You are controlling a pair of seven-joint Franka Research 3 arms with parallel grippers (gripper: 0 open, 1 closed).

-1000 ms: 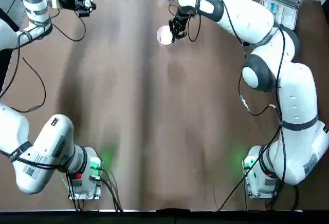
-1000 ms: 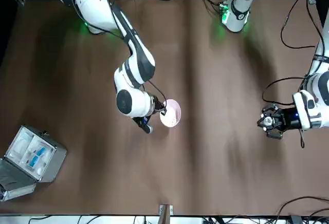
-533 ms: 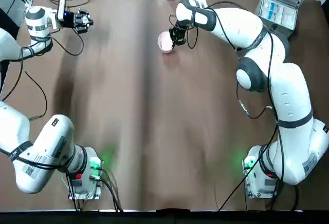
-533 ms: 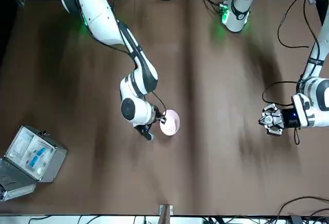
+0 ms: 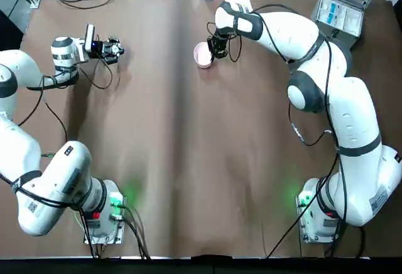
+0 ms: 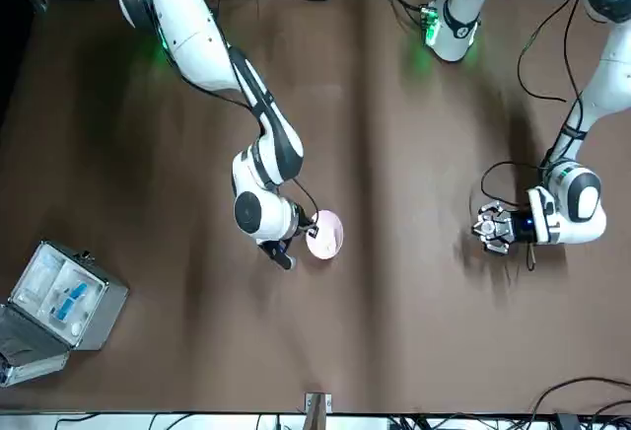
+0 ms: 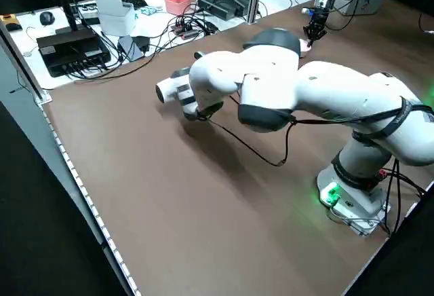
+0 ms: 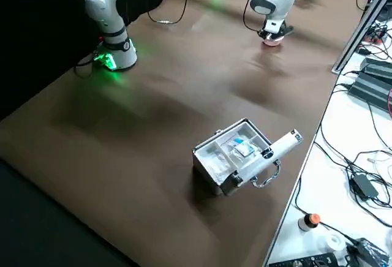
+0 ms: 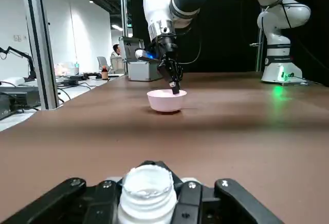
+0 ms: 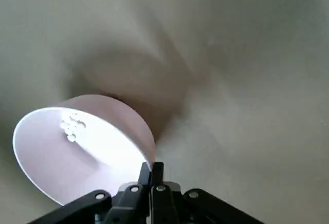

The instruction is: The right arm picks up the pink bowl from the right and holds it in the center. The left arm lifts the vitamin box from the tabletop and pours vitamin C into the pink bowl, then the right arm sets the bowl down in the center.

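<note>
Bowl (image 5: 202, 54) as landmark: right gripper (image 10: 152, 168) at its right side, on the rim; tablets (image 10: 72, 127) inside. Left gripper (image 9: 149, 183) well left of bowl, bottle (image 9: 147, 198) between its fingers. Case (image 5: 340, 17) well right of bowl, farther from arm bases (image 5: 319, 214), on table (image 5: 188, 161).

we look down on the desk (image 5: 207, 161) from overhead in the top view, and in the front view too. from either side we look diagonally down over it. each wrist view looks past its own tool closely; the left one shares the pink bowl (image 9: 166, 100) with the right.
</note>
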